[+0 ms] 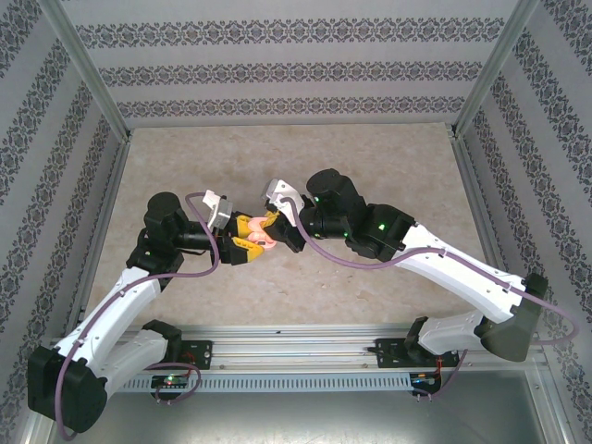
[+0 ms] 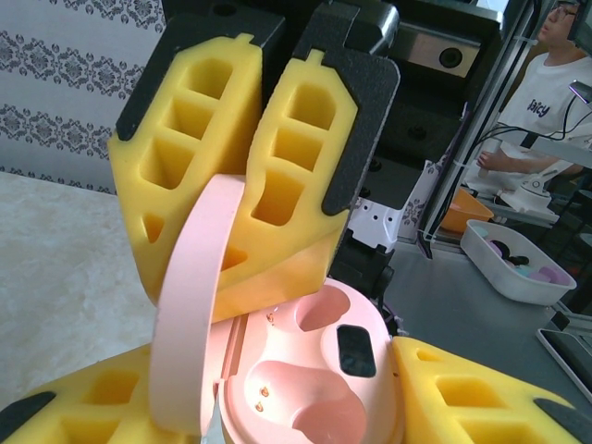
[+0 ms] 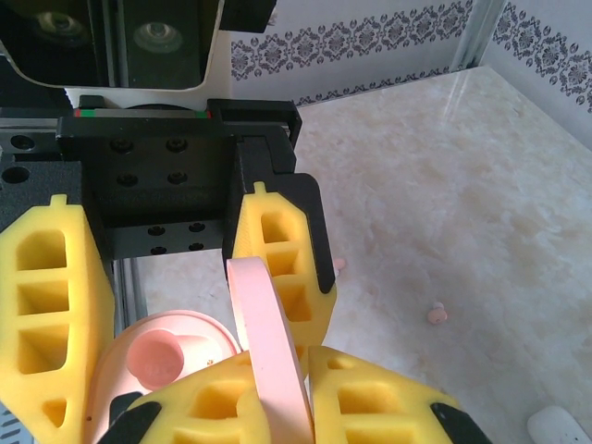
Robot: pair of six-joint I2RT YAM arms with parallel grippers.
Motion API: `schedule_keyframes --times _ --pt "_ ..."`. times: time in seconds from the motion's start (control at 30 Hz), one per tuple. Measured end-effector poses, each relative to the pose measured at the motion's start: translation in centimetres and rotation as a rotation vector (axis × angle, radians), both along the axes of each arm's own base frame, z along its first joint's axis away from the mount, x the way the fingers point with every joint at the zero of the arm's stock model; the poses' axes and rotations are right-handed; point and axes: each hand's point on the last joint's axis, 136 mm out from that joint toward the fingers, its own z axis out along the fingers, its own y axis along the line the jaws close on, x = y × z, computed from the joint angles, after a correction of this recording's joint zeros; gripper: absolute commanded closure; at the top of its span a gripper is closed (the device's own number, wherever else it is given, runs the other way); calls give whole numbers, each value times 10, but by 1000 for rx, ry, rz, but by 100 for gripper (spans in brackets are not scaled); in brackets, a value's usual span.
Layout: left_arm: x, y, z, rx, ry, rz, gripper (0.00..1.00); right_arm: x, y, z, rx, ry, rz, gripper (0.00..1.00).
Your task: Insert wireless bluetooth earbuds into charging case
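The left pincer (image 2: 277, 402) is partly open, its yellow pads on either side of the pink charging case (image 2: 314, 370). Facing it, the right pincer (image 3: 282, 393) is clamped tight on the case's raised lid (image 2: 190, 305). Two tiny pink earbuds (image 3: 437, 313) lie on the table (image 3: 444, 185) below, beyond the right pincer's tips.

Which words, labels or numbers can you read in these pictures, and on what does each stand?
"icy": end of a dark word on the onlooker's white T-shirt; its earlier letters are blurred.
The pink case shows no lettering.
Nothing else is legible.
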Motion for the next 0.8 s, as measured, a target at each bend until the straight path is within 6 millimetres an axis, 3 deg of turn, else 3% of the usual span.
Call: schedule_keyframes --times 0.23,0.47,0.6,0.8 --pt "0 1 0 -1 -17 27 46 2 -1 1 6 -14 -15 91" --pt "1 2 -2 0 -7 29 62 3 -1 2 6 -15 -17 90" --pt "-1 2 -2 0 -1 22 71 4 -2 4 12 -21 -25 84" --pt "-1 2 -3 0 1 20 75 6 -3 4 13 -16 -34 78"
